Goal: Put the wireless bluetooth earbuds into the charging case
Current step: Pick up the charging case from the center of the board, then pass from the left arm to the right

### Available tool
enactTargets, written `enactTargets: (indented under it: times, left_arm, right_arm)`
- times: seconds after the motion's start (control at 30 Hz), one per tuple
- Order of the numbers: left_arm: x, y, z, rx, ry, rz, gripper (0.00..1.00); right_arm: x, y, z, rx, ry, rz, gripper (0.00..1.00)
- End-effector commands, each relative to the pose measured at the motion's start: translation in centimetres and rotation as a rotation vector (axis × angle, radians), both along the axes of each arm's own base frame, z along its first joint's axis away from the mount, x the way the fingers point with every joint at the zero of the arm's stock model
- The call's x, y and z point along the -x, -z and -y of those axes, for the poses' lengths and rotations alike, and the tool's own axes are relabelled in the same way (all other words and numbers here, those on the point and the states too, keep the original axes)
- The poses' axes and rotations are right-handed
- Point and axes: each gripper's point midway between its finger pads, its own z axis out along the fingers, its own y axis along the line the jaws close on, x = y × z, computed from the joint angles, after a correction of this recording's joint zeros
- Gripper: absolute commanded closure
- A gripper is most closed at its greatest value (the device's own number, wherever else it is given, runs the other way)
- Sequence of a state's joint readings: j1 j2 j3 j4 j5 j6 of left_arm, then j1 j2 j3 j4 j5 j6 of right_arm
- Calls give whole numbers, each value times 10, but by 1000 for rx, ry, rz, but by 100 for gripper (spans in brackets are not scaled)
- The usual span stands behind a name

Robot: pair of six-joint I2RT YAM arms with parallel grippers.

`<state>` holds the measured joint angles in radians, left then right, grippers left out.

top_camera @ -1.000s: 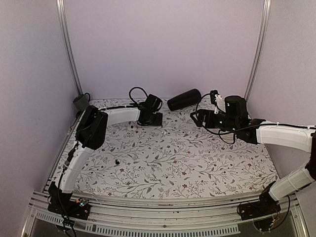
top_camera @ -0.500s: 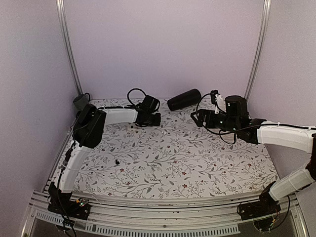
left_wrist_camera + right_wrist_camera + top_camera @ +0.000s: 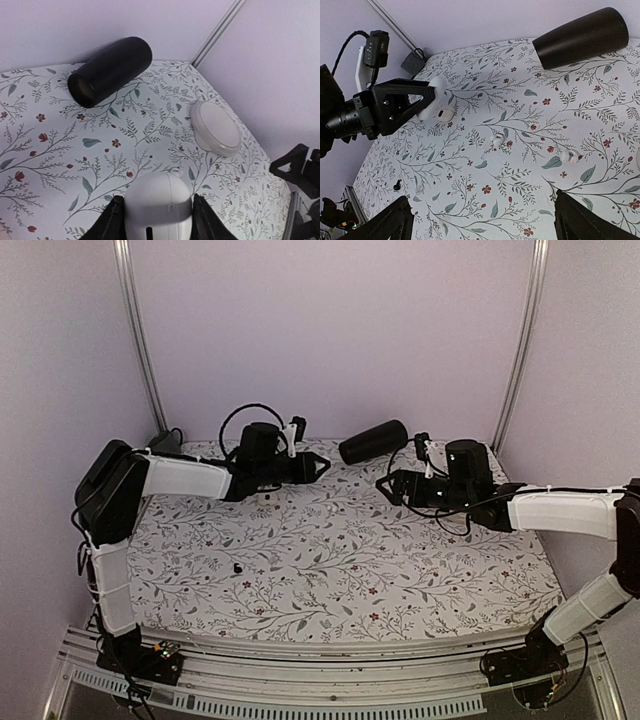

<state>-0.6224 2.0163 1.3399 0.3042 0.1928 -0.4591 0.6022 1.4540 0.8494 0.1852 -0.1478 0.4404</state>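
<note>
Left wrist view: your left gripper (image 3: pixel 159 216) has its jaws clamped on the flanks of the white case (image 3: pixel 159 197), which appears to be held above the flowered cloth (image 3: pixel 75 150). A black cylinder (image 3: pixel 110 71) lies beyond the jaws, with a pale dish (image 3: pixel 216 127) off to their right. A fine seam runs down the case shell, and the lid looks shut.

Your right gripper (image 3: pixel 482 207) hangs with its jaws wide apart and empty. The two earbuds (image 3: pixel 497 139) lie loose on the cloth ahead of those jaws, well apart from the case. One sits out in front, roughly midway between the fingers. The other (image 3: pixel 570 156) is nearer in, toward the finger on the view's right.

The step in hand reads as the first pick-up: the case is secured and neither earbud is taken yet. Your next move likely calls for lowering the right jaws over one earbud and closing gently on a small, glossy piece that may slip. The lid probably has to come open before anything goes in.

Against the frame a second ago, your left arm has swung its elbow out to the left and raised the wrist off the cloth. The right gripper has edged toward the centre. The tiny black bit (image 3: pixel 238 567) has not moved.
</note>
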Motion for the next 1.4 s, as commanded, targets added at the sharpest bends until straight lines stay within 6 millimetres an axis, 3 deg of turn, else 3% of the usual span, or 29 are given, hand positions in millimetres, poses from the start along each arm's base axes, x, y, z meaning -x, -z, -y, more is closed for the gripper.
enactTargets:
  times: [0.0, 0.1, 0.2, 0.33, 0.37, 0.43, 0.6, 0.83, 1.37]
  left_arm:
    - [27, -34, 13, 252, 136, 6, 69]
    - [32, -29, 9, 390, 89, -137, 69]
    - [36, -37, 9, 549, 68, -280, 69]
    - [39, -52, 12, 701, 52, -394, 69]
    - [41, -69, 10, 743, 56, -391, 69]
    - [44, -83, 11, 802, 59, -414, 69]
    - [52, -97, 17, 904, 78, -480, 70]
    - [60, -109, 28, 963, 114, -505, 70]
    - [73, -121, 38, 964, 153, -502, 71]
  right_arm:
    - [3, -16, -22, -72, -41, 26, 1]
    - [8, -20, -34, -65, -32, 62, 1]
    - [15, -23, -47, -33, -21, 127, 1]
    - [23, -28, -63, 46, -1, 251, 0]
    - [23, -27, -66, 69, -1, 276, 0]
    - [20, -21, -71, 99, -1, 298, 2]
    - [9, -32, -77, 95, 50, 361, 4]
    - [0, -46, -94, 128, 91, 461, 4]
    - [-29, -57, -105, 141, 197, 518, 3]
